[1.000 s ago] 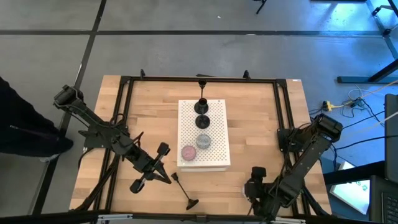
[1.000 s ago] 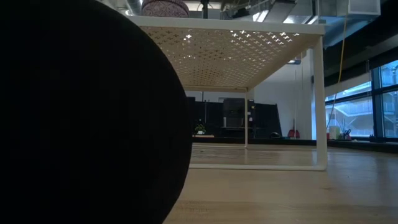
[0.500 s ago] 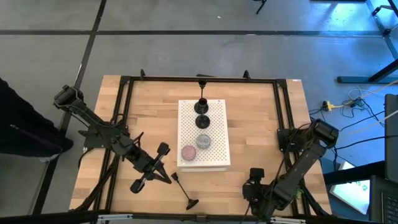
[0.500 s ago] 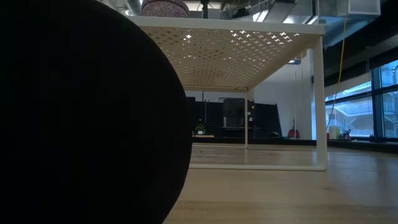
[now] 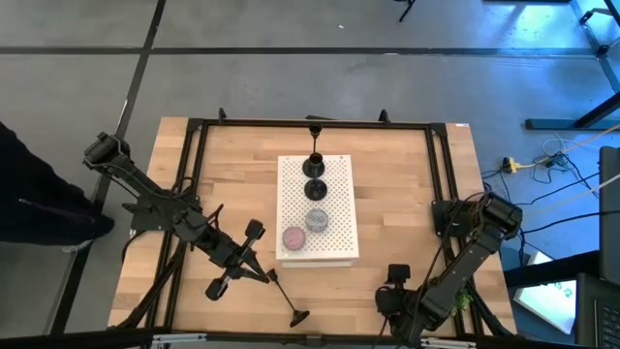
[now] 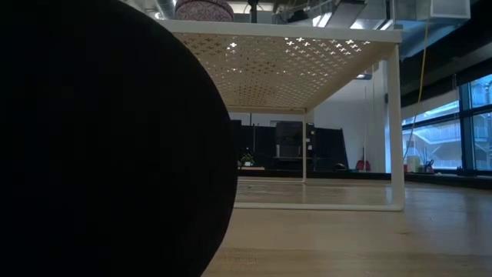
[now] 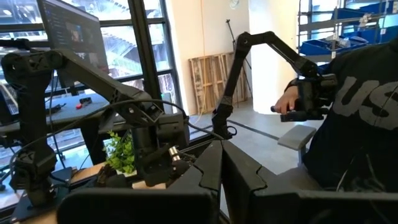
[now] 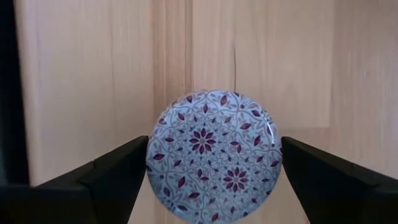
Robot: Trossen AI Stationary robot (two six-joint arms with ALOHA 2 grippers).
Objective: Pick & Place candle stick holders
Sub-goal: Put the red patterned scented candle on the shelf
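Board (image 5: 332, 242) carries four holders: two black (image 5: 315, 175), one grey (image 5: 318, 219), one pink (image 5: 294, 237). Fifth stemmed holder (image 5: 289, 300) lies near the front edge, stem tip at the shut left gripper (image 5: 260, 274). Right gripper (image 8: 213, 163) is wide open around a patterned puck (image 8: 213, 155) on bare table (image 5: 397, 194).

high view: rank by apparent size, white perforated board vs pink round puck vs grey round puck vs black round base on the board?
1. White perforated rectangular board, far the largest.
2. Pink round puck and grey round puck: look about alike, not ranked against each other.
3. Black round base on the board: close to the pucks, perhaps slightly smaller; unsure.
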